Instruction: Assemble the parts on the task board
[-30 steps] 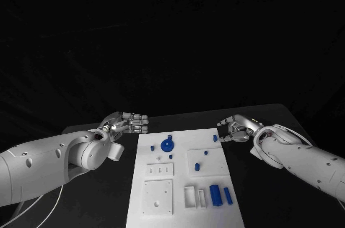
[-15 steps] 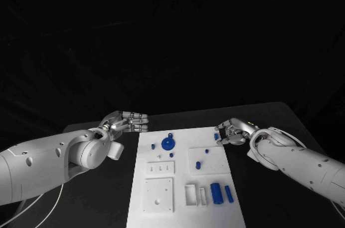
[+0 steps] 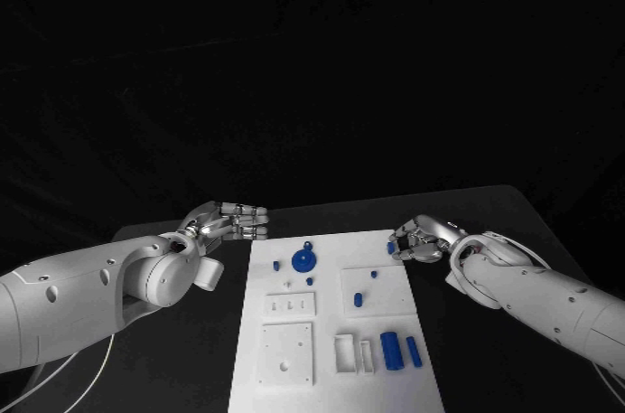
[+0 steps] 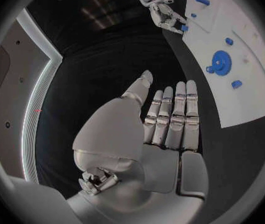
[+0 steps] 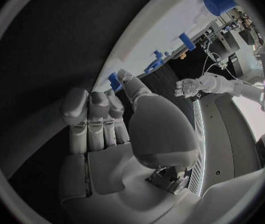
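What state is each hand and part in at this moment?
left hand: open, off the board's far left corner
right hand: nearly closed, fingers beside a small blue part
blue gear: lying flat on task board
two blue cylinders: lying side by side

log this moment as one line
left hand: open, beside task board | right hand: empty, by small blue part | blue gear: on board

— Underneath? A black table (image 3: 482, 214), dark and matte.
— Lying on it? A white task board (image 3: 332, 377) along the middle, flat, running from the near edge towards the far one
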Controlling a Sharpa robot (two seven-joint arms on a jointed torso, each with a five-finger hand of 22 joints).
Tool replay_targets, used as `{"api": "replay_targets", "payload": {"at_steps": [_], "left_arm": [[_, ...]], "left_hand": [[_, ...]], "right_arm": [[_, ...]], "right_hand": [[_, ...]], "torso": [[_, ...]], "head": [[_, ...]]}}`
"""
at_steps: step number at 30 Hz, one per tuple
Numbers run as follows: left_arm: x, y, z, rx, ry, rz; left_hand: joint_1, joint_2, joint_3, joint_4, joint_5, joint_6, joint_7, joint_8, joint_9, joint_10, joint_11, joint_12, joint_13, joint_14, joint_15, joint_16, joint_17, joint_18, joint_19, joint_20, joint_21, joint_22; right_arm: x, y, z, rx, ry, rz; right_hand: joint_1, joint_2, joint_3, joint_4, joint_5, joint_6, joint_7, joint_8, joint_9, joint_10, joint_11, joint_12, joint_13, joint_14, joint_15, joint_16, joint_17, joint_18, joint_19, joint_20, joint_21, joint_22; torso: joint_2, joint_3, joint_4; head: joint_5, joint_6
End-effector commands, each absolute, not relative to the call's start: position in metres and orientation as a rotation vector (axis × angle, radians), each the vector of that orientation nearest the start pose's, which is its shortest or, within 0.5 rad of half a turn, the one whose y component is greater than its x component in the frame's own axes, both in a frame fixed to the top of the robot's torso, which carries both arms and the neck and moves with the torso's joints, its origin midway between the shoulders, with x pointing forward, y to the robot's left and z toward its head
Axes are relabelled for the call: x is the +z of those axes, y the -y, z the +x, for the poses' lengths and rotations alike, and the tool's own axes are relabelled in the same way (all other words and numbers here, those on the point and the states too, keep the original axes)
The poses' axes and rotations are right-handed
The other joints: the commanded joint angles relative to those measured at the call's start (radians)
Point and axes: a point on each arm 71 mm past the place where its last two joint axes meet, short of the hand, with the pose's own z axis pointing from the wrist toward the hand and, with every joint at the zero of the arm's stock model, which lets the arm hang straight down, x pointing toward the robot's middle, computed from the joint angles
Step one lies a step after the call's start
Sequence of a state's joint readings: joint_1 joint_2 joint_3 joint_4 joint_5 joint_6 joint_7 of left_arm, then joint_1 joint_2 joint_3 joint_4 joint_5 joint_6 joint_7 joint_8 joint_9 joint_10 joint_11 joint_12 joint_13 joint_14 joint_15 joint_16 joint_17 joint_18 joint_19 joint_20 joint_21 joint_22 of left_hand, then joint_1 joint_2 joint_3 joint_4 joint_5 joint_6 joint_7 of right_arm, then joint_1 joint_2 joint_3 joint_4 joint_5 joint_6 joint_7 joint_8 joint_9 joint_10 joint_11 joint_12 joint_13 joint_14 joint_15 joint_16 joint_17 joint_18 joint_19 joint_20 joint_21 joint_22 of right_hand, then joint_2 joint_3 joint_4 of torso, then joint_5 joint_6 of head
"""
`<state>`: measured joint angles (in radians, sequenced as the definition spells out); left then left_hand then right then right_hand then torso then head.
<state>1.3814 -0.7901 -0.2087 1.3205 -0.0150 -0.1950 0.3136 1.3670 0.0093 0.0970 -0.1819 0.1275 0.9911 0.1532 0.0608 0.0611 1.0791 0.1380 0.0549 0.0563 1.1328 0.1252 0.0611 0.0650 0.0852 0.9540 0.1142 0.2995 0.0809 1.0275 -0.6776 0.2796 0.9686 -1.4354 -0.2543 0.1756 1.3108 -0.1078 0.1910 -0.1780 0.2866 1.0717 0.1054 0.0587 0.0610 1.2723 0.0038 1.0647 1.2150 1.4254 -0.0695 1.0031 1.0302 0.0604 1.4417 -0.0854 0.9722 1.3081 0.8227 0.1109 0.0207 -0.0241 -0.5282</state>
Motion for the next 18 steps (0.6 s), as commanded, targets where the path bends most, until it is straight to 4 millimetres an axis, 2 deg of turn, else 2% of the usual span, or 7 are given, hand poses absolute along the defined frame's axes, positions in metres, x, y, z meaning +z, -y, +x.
{"api": "replay_targets", "payload": {"at_steps": [1,12,18], "left_arm": [[-0.1594,-0.2406,0.5348,-1.434,-1.523,-1.007],[-0.1595,-0.2400,0.5350,-1.434,-1.526,-1.006],[-0.1596,-0.2400,0.5350,-1.433,-1.527,-1.007]], "left_hand": [[-0.007,0.005,-0.002,-0.003,0.002,-0.004,0.000,0.000,0.000,-0.005,0.001,0.004,0.001,0.001,0.002,0.001,0.000,-0.002,-0.004,-0.001,0.003,-0.002],[-0.007,0.005,-0.002,-0.003,0.002,-0.004,0.000,0.000,0.000,-0.005,0.001,0.004,0.001,0.001,0.002,0.001,0.000,-0.002,-0.004,-0.001,0.003,-0.002],[-0.007,0.005,-0.002,-0.003,0.002,-0.004,0.000,0.000,0.000,-0.005,0.001,0.004,0.001,0.001,0.002,0.001,0.000,-0.002,-0.004,-0.001,0.003,-0.002]], "right_arm": [[-0.2134,0.2911,0.5630,0.581,-1.585,0.065],[-0.2163,0.2870,0.5650,0.575,-1.591,0.066],[-0.2179,0.2850,0.5657,0.574,-1.596,0.065]], "right_hand": [[-0.015,0.000,0.009,0.000,-0.008,-0.009,-0.001,0.003,0.001,0.005,-0.003,0.005,0.002,0.007,0.000,0.004,0.002,0.006,0.006,-0.002,0.006,0.124],[-0.019,0.002,0.011,0.001,-0.013,-0.006,-0.002,0.003,0.001,0.006,-0.003,0.007,0.003,0.009,0.000,0.006,0.005,0.006,0.007,-0.002,0.007,0.124],[-0.020,0.002,0.012,0.001,-0.015,-0.006,-0.002,0.003,0.001,0.007,-0.002,0.007,0.002,0.009,0.000,0.006,0.006,0.006,0.007,-0.002,0.009,0.124]], "torso": [[-0.001,0.0012,-0.0016],[0.000,0.0002,-0.0009],[-0.001,0.0014,-0.0024]], "head": [[0.002,-0.002],[0.003,-0.002],[0.004,-0.003]]}}
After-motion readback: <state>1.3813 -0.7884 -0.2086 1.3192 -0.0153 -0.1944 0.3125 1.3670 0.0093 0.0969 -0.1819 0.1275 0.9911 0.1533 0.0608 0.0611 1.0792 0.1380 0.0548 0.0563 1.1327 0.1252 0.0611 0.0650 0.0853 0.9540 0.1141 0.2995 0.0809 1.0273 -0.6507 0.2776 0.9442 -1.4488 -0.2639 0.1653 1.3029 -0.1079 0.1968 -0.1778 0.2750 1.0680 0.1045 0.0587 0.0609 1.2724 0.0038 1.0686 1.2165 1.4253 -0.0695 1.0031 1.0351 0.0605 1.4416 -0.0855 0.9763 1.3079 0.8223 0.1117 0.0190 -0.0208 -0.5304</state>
